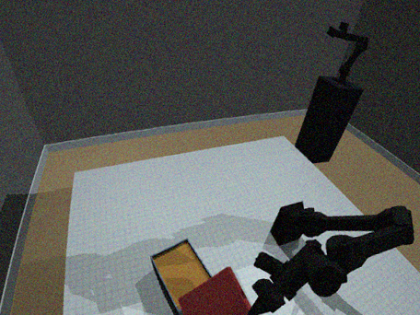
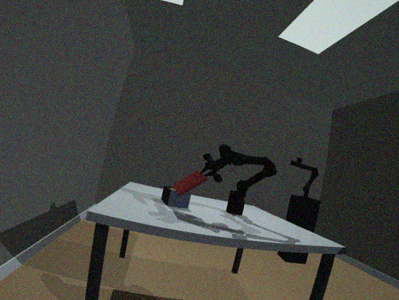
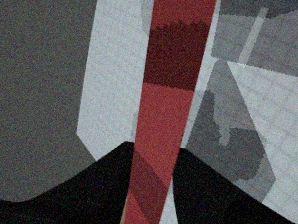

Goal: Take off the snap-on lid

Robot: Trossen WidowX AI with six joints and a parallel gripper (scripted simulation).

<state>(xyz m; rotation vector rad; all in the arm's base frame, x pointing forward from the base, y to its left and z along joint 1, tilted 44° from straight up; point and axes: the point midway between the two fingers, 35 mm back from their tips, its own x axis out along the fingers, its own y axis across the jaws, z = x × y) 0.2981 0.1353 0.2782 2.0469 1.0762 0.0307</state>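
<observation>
Jaws clamped on the red lid's edge; gripper (image 1: 254, 311) bites the lid (image 1: 218, 311) at its 3 o'clock side in top view, and wrist view shows the lid (image 3: 166, 116) edge-on between the two fingers. Lid is airborne and tilted, overlapping the near end of the box (image 1: 178, 271), whose orange inside is open at 12. Box sits on the table (image 1: 183, 189). Lid's long axis runs approx 11-to-5, stretching away from the jaws toward 9. Judgement: next needs carry clear of box, level out, top face up, then lower flat.
</observation>
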